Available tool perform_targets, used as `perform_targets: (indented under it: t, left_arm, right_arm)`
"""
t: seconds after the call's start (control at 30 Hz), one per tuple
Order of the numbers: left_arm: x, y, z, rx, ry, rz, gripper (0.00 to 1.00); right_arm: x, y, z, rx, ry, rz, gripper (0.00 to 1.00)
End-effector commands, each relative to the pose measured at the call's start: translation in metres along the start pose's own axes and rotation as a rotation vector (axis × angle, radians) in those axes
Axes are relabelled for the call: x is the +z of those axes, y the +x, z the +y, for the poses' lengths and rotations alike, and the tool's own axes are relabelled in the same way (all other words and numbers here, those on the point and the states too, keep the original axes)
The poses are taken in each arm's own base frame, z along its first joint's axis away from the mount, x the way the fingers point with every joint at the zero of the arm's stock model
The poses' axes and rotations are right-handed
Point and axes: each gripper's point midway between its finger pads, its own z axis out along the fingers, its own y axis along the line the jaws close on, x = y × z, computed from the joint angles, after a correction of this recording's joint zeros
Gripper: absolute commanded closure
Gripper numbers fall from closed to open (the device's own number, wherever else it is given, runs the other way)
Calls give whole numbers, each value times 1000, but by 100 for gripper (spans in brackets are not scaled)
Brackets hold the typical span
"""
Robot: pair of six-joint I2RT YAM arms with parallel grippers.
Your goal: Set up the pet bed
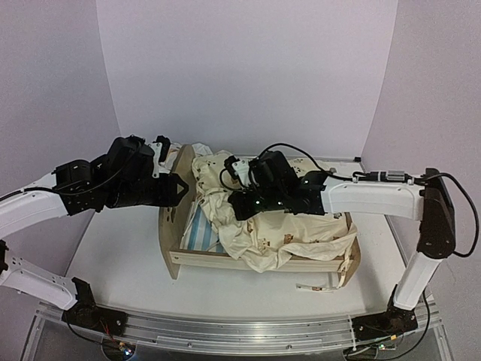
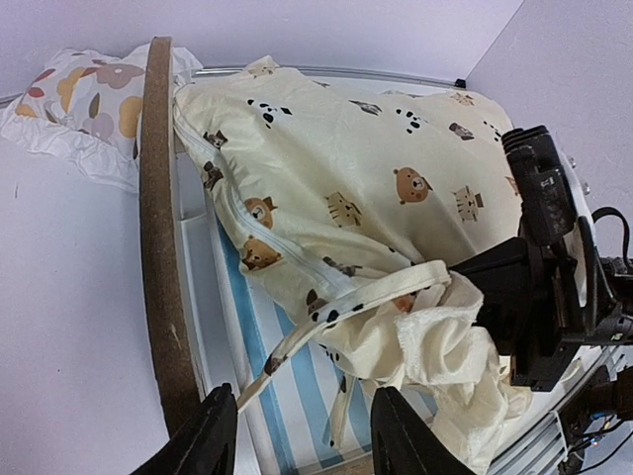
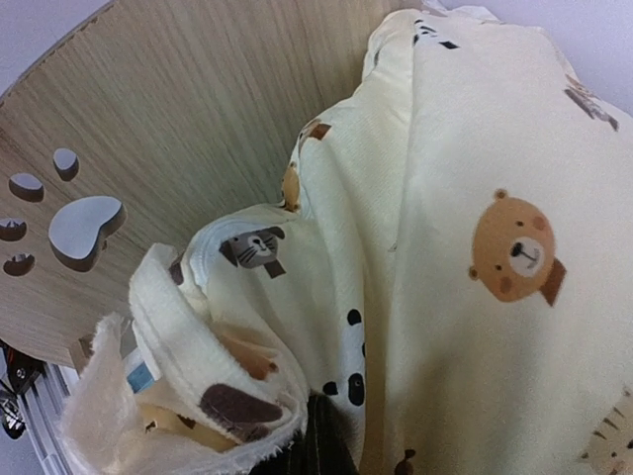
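There was one plywood pet bed [image 1: 197, 259], one cream animal-print quilt [image 1: 301, 233] and one leaf-print pillow [image 2: 74, 99]. Two robot arms stood there, the left arm [image 1: 30, 204] and the right arm [image 1: 368, 197]. One paw-print cutout [image 3: 84, 223] showed on an end board [image 3: 198, 119].

My left arm [image 1: 30, 207] and right arm [image 1: 376, 199] wear smooth white shells on the long links, with boxy black housings at joints and wrists. Black cables [image 1: 282, 145] loop above my right forearm. My left gripper [image 2: 302, 437] has matte black fingers [image 2: 203, 440].
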Motion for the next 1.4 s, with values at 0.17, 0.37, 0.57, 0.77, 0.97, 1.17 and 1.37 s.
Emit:
perform_targets:
  t: [0.17,0.37,0.57,0.77,0.97,1.17,1.37]
  left_arm:
    - [4,6,21,51,-87,7,54]
    - [15,9,-15,131,81,26,54]
    - [24,8,-52,191,240,36,54]
    - [54,21,-56,255,204,90,54]
    - [73,23,-54,260,162,89,72]
    - [77,18,-55,242,158,55,91]
    - [78,12,-56,229,157,23,100]
  right_arm:
    - [14,-2,13,-179,101,58,100]
    - [8,-14,-9,-297,237,36,96]
    - [9,-13,-9,-305,235,41,94]
    - [7,-11,-9,-295,231,44,86]
    - [-2,-16,-8,-279,227,28,81]
    - [-28,-29,-1,-262,183,-17,67]
    - [-64,-38,-7,-208,204,-75,50]
